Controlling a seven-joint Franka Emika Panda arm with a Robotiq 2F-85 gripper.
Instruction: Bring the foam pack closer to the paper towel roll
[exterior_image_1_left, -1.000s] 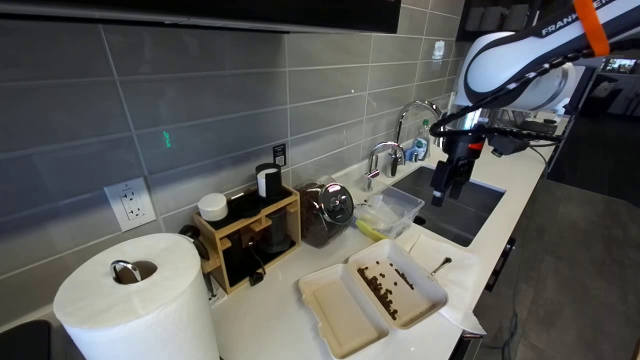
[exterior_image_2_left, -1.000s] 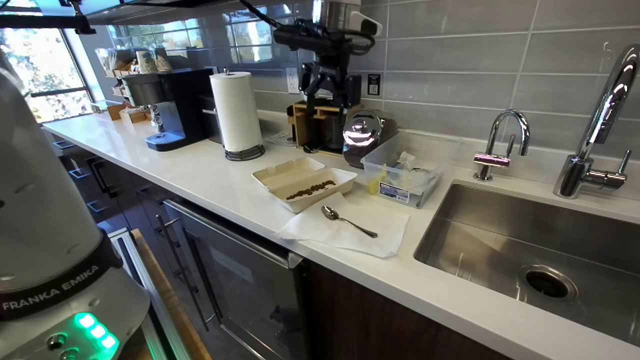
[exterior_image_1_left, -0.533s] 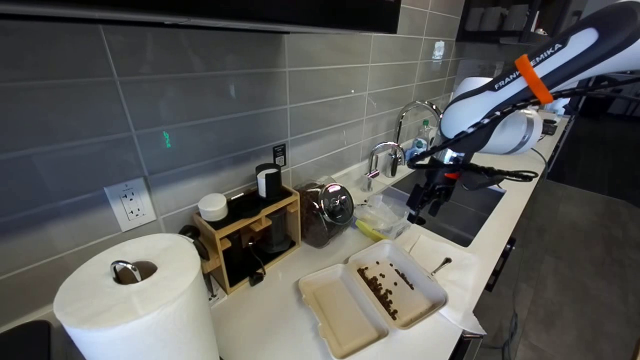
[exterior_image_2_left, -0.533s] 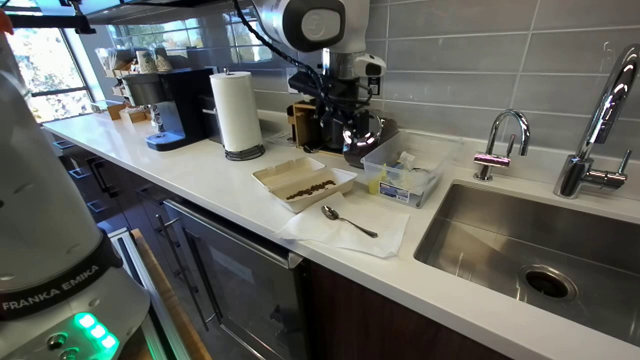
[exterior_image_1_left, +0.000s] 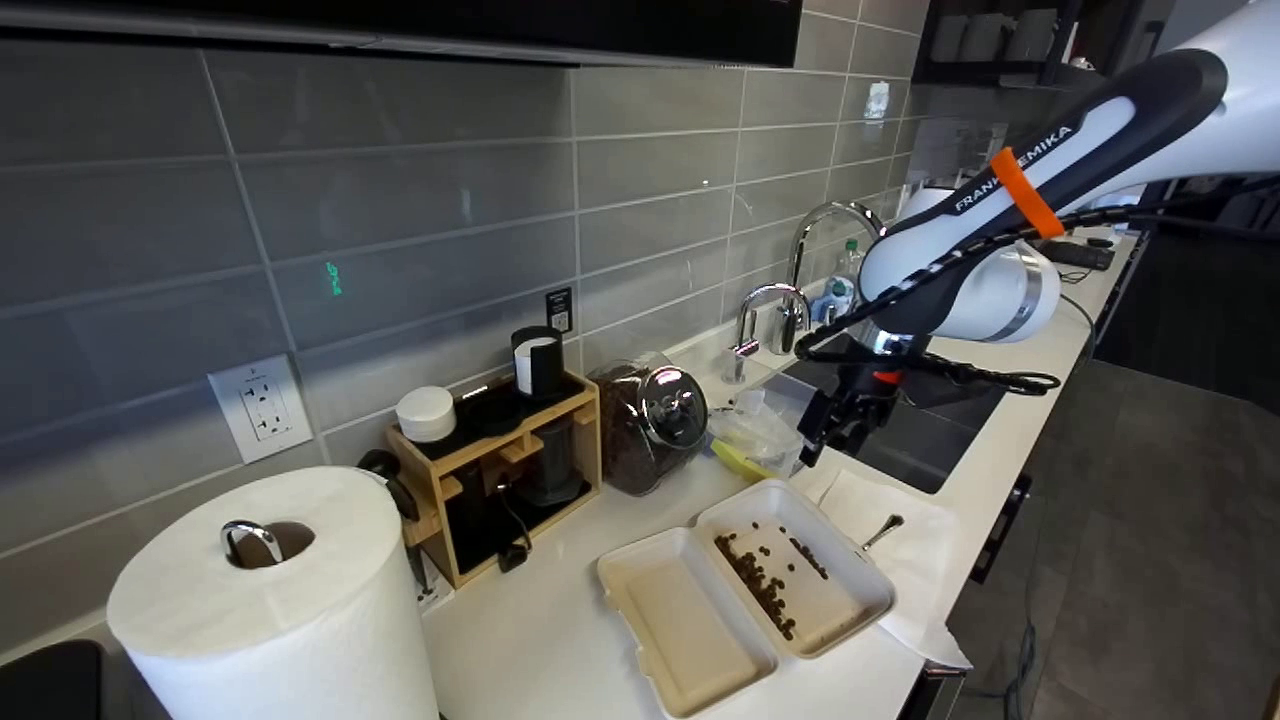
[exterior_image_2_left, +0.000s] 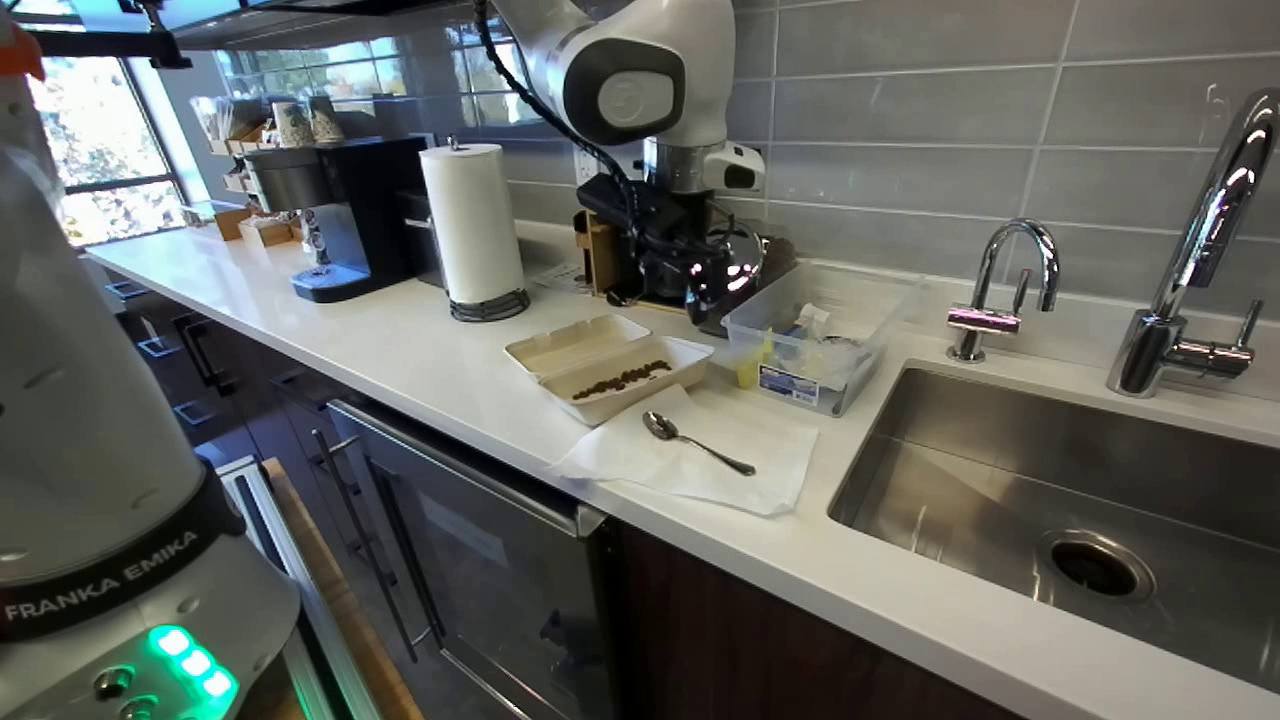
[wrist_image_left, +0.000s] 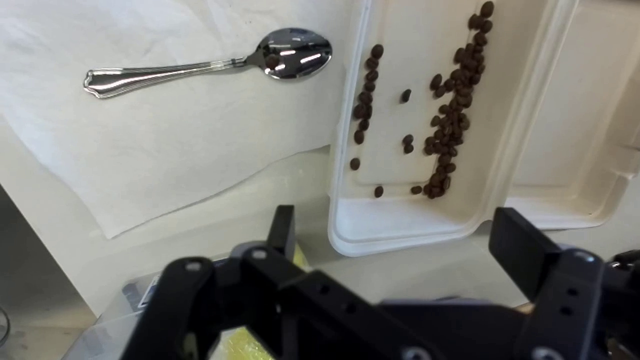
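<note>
The foam pack (exterior_image_1_left: 690, 620) lies open on the counter, dark brown beans in one half. It also shows in an exterior view (exterior_image_2_left: 575, 345) and in the wrist view (wrist_image_left: 400, 225). The paper towel roll (exterior_image_1_left: 280, 630) stands upright, apart from the pack on its lid-half side; it shows whole in an exterior view (exterior_image_2_left: 472, 225). My gripper (exterior_image_1_left: 830, 450) is open and empty, above the counter by the pack's tub-side end. In the wrist view the gripper's fingers (wrist_image_left: 394, 225) are wide apart, on either side of the bean half's near end, with no visible contact.
A spoon (wrist_image_left: 295, 52) lies on a white napkin (wrist_image_left: 200, 135) beside the pack. A clear plastic tub (exterior_image_2_left: 800, 350) and a glass jar (exterior_image_1_left: 640, 430) stand close to the gripper. A wooden organizer (exterior_image_1_left: 520, 440) stands by the wall. The sink (exterior_image_2_left: 930, 500) lies beyond the tub.
My arm and gripper have come down and moved toward the foam pack's end; the last half second shows a smaller move. The foam pack and roll have not moved.
</note>
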